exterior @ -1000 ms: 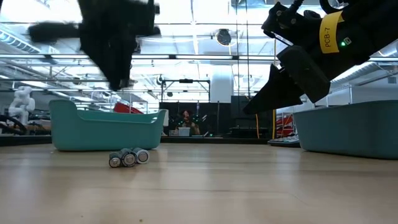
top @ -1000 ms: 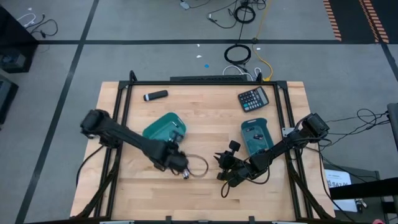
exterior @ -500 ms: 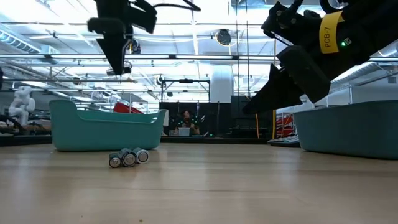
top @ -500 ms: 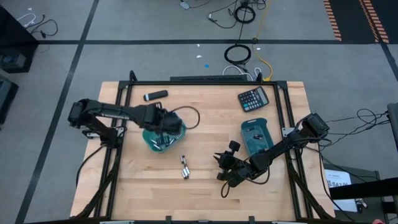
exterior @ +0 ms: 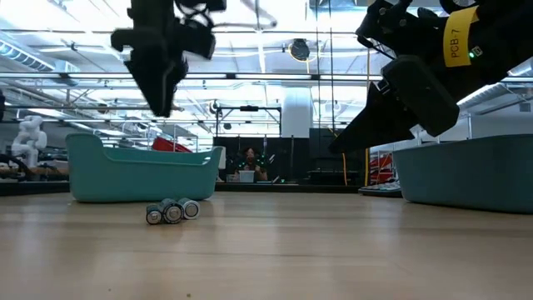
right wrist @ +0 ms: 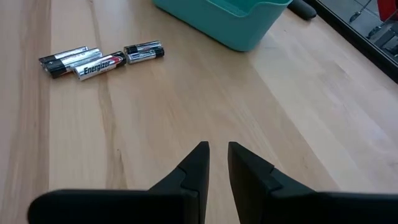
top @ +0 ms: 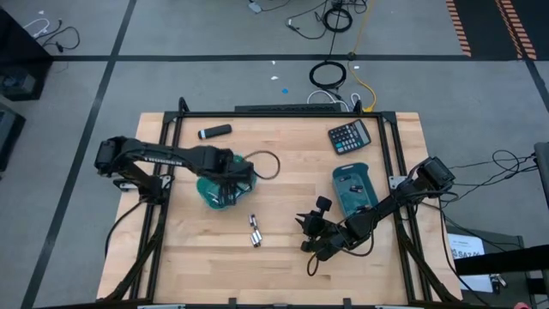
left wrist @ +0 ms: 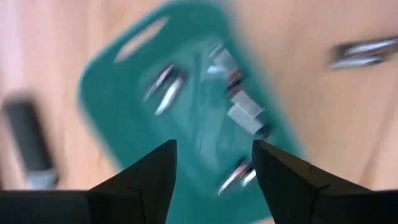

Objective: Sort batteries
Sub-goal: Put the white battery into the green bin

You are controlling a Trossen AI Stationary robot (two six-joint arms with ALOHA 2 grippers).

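the table [top: 283, 163] is pale wood, smooth with fine grain and board seams. both bins [top: 221, 182] [top: 353, 187] look like smooth teal plastic. the batteries [right wrist: 99, 61] have glossy metallic wrappers with dark ends. the gripper fingers [right wrist: 193, 168] are matt black.

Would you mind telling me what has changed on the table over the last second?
The left gripper swung from the loose batteries back over the left teal bin and opened above it. The right gripper stayed hovering near the right teal bin; the loose batteries, calculator and black marker kept their places.
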